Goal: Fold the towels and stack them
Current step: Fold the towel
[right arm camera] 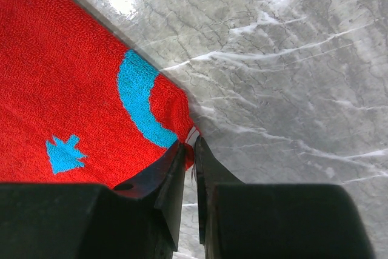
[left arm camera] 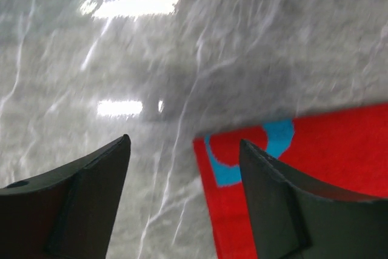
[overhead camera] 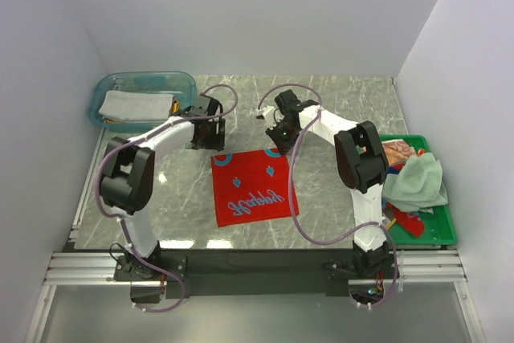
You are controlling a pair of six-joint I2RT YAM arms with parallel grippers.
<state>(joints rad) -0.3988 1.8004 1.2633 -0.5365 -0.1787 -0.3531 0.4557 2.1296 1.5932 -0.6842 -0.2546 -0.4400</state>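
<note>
Top view, left to right: a clear teal tub [overhead camera: 110,86] at the far left of the grey marbled table [overhead camera: 345,110] holds a folded grey-white towel [overhead camera: 132,104]. The left arm [overhead camera: 128,174] rises from its base, bends at a raised elbow and reaches inward and away; the left gripper [overhead camera: 207,142] points down at the far left corner of the red towel [overhead camera: 251,186]. In the left wrist view the left gripper [left arm camera: 185,144] is spread wide with nothing between its fingers [left arm camera: 97,192]; one finger lies over bare marble and the other over the towel's edge, and contact cannot be judged. The red towel lies flat at mid-table between the two arms; it is nearly square, so no long axis is plain; it is turned slightly, its far edge rising toward the right. It bears blue arcs at the far corners, a small blue figure near each arc and pale script along the near edge. The right arm [overhead camera: 360,154] is folded at a high elbow, its forearm reaching inward; the right gripper [overhead camera: 274,144] meets the far right corner. In the right wrist view the right gripper [right arm camera: 189,144] is pinched on that corner of the red towel [right arm camera: 73,95], a white hem showing between the tips. A green crate [overhead camera: 440,234] at the right edge holds a crumpled pale green towel [overhead camera: 418,182] over other cloths.
</note>
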